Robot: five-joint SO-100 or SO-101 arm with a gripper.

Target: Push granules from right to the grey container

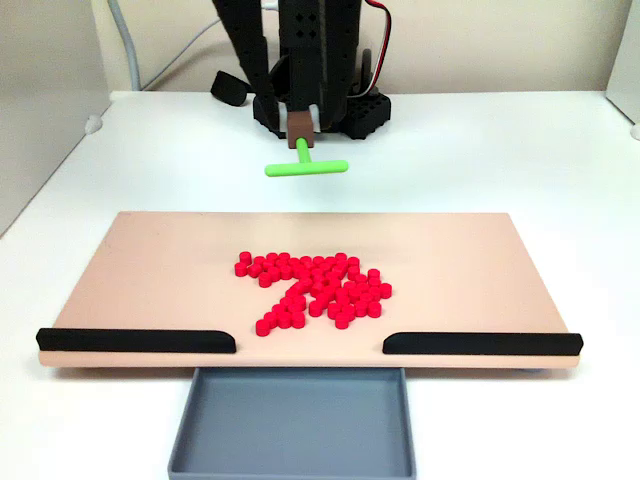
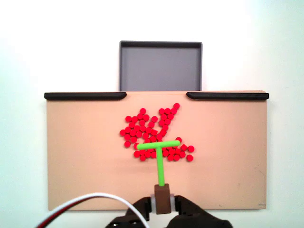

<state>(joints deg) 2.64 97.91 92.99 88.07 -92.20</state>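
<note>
The granules (image 2: pixel 154 133) lie mid-board, loose and light, likely to roll and scatter; better swept than gripped. The pincer (image 2: pixel 163 198) pinches the green stick (image 2: pixel 159 156). The grey container (image 2: pixel 160 66) sits beyond the board's (image 2: pixel 76 156) gapped edge.

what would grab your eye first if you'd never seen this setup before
The cluster of bright red granules in the middle of the beige board stands out most. Next comes the lime-green T-shaped stick, held by the gripper with its crossbar over the pile in the top-down fixed view. The empty grey container sits beyond the gap between two black strips.
</note>
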